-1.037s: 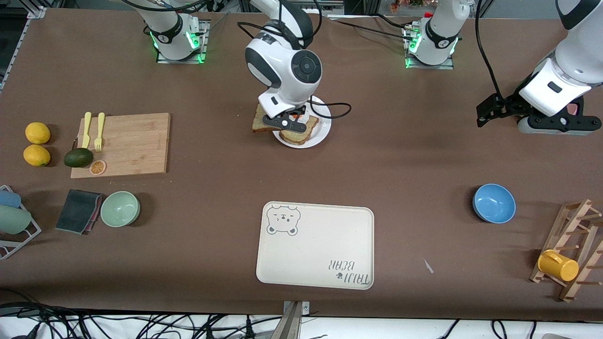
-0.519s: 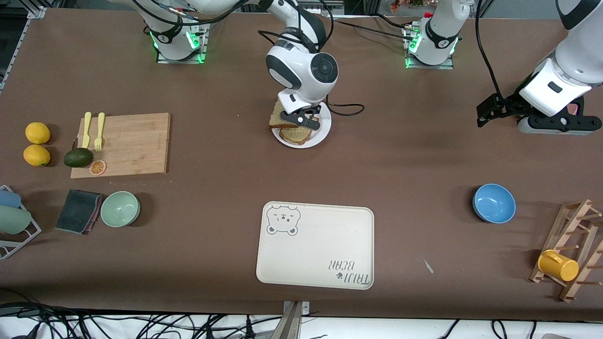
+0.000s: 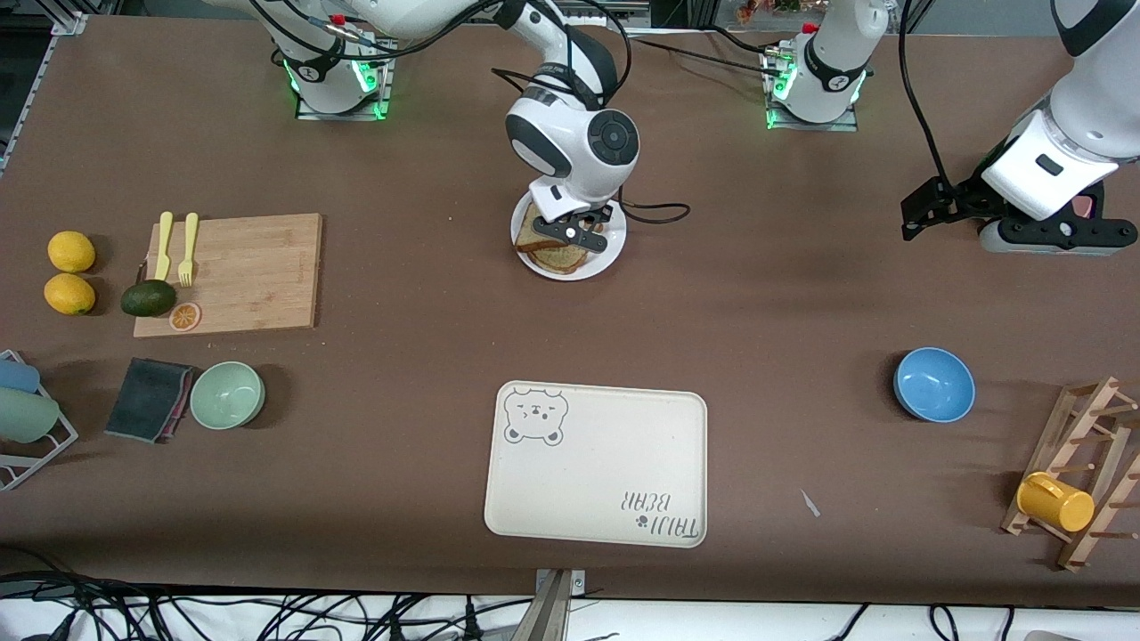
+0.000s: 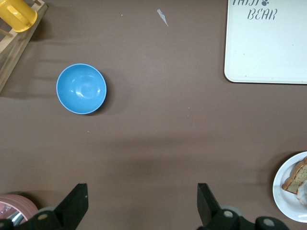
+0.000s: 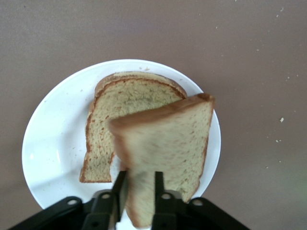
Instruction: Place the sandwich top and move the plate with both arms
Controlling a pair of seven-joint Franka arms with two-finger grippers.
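Observation:
The sandwich top (image 3: pixel 533 233) is just being let go by my right gripper (image 3: pixel 574 233) and hangs tilted over the plate (image 3: pixel 614 254). In the right wrist view the gripper (image 5: pixel 136 191) is opening around that slice (image 5: pixel 168 139). It partly overlaps a second bread slice (image 5: pixel 120 103) that lies flat on the white plate (image 5: pixel 53 139). That lower slice also shows in the front view (image 3: pixel 563 259). My left gripper (image 3: pixel 1055 236) waits open and empty above the table at the left arm's end, also seen in the left wrist view (image 4: pixel 142 206).
The cream bear tray (image 3: pixel 595 463) lies nearer to the front camera than the plate. A blue bowl (image 3: pixel 933 384) and a rack with a yellow cup (image 3: pixel 1055 501) are at the left arm's end. A cutting board (image 3: pixel 230 271) and green bowl (image 3: pixel 227 394) are at the right arm's end.
My right gripper has carried the sandwich top toward the left arm's end, from beside the plate to over it and the lower slice. The left arm has not moved.

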